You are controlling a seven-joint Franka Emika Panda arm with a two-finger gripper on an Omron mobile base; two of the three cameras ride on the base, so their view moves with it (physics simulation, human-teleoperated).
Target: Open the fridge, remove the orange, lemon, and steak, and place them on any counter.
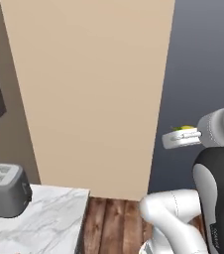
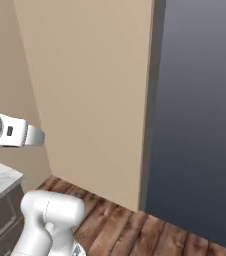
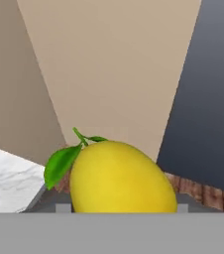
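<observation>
Two base cameras look forward and down from behind the white robot arm, left and right of it. Both share a tall beige panel, a dark grey wall and brown wooden flooring. The hand camera sits very near a bright yellow oval lemon, facing the same panel.
</observation>
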